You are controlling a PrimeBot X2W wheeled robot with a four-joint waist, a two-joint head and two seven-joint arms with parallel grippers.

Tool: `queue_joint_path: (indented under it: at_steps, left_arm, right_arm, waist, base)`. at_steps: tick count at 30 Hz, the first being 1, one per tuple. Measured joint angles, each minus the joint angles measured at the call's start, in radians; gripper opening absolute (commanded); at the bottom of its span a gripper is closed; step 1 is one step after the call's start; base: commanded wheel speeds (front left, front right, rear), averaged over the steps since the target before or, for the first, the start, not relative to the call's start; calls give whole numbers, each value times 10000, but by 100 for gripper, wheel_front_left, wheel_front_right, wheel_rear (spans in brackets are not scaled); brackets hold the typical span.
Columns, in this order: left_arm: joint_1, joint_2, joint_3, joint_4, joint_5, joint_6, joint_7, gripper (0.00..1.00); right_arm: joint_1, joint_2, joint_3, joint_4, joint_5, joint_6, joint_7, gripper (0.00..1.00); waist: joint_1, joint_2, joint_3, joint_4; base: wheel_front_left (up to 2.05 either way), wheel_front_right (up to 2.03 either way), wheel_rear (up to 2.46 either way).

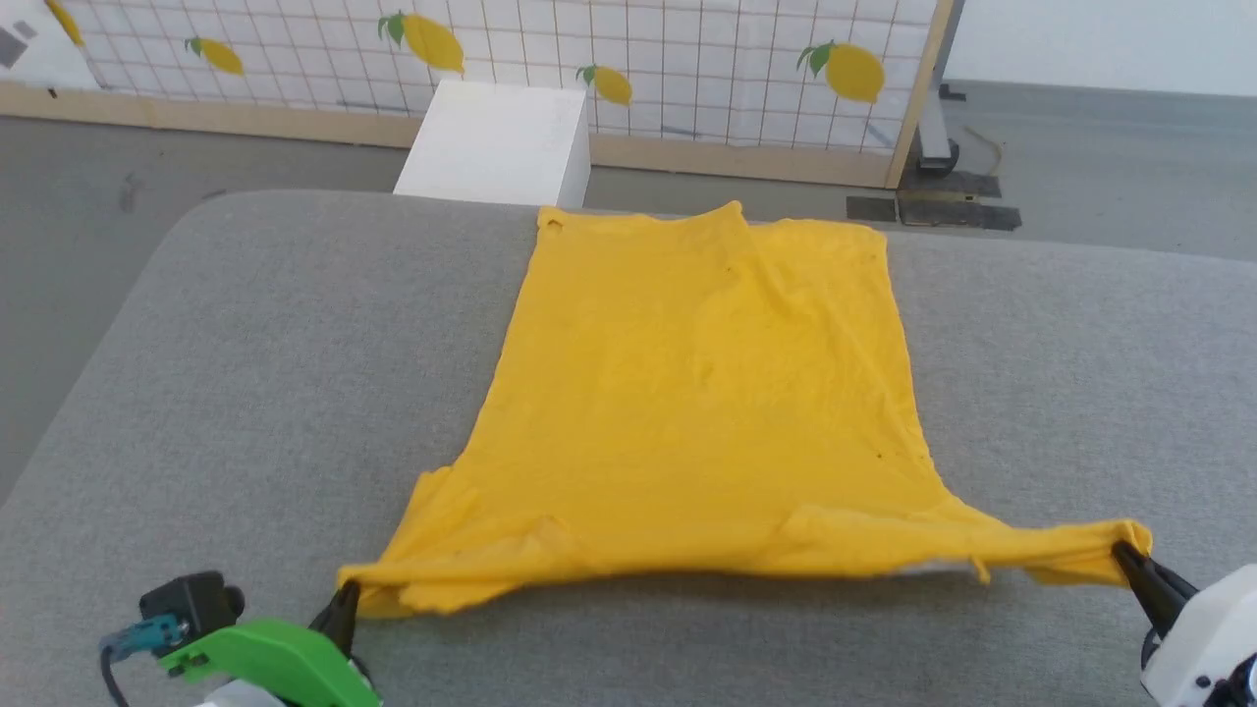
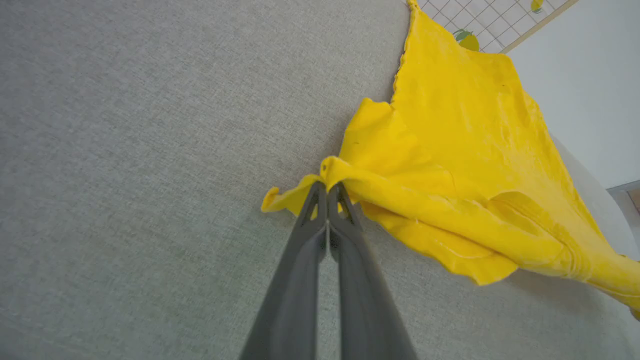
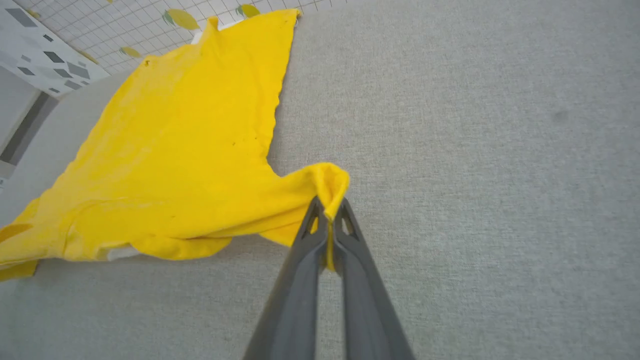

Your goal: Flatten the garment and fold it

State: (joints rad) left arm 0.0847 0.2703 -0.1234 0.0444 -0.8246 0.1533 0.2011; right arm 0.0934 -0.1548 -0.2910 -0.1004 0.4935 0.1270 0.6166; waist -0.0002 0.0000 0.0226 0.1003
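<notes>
Grey fabric covered the table (image 1: pixel 245 393) in front of me, with a lemon-printed grid screen (image 1: pixel 687 59) and a white box (image 1: pixel 501 142) beyond its far edge. On my head camera the garment (image 1: pixel 707 393) lay spread down the middle of the table, plain yellow side up, its hem at the far edge and its sleeves towards me. I had the left gripper (image 1: pixel 346 601) pinched tight on the near left sleeve tip and the right gripper (image 1: pixel 1127 560) pinched tight on the near right one. The edge between them was stretched and raised just off the surface.
</notes>
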Motion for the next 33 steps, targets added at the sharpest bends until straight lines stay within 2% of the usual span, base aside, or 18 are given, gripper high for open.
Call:
queue_joint_path:
  at_steps: [5,8,12,18,23,24,25,29,33]
  left_arm:
    - [468,805,-658,-366,1145,1133,1243,0]
    - [546,1106,-1223,-332,1676,1381,1929,0]
    - [513,1118,-1707,-48,1818,1262,2272,0]
    - [307,886,-1785,493,1808,1095,1847,0]
    - [239,685,-1678,725,1664,1016,1476,0]
    - [229,652,-1622,719,1611,1014,1402,0]
    - [221,640,-1593,713,1611,1014,1344,0]
    - [218,640,-1417,637,1599,1022,1152,0]
    - [223,637,-1218,466,1524,1043,1035,0]
  right_arm:
    - [292,-2,92,-656,-759,2,1296,0]
    - [317,-230,673,-721,-1371,2,2128,0]
    - [280,-610,1724,-309,-1933,2,2757,0]
    - [-208,-936,3221,1099,-2487,2,3277,0]
    - [-461,-1028,3651,2004,-2433,2,3104,0]
    - [-489,-1034,3649,2056,-2364,2,3037,53]
    - [-501,-1028,3601,2082,-2291,2,3022,100]
    - [-507,-951,3104,1697,-1613,2,2790,100]
    - [-508,-637,1942,614,-853,2,2556,100]
  waist:
    - [0,0,-59,-38]
    - [0,0,-58,-22]
    - [0,0,-8,-1]
    - [1,0,134,-13]
    - [1,0,159,12]
    - [1,0,163,13]
    - [1,0,157,9]
    - [1,0,118,-51]
    - [1,0,44,-131]
  base:
    - [0,0,0]
    - [0,0,0]
    - [0,0,0]
    - [0,0,0]
    - [0,0,0]
    - [0,0,0]
    - [0,0,0]
    - [0,0,0]
    - [0,0,0]
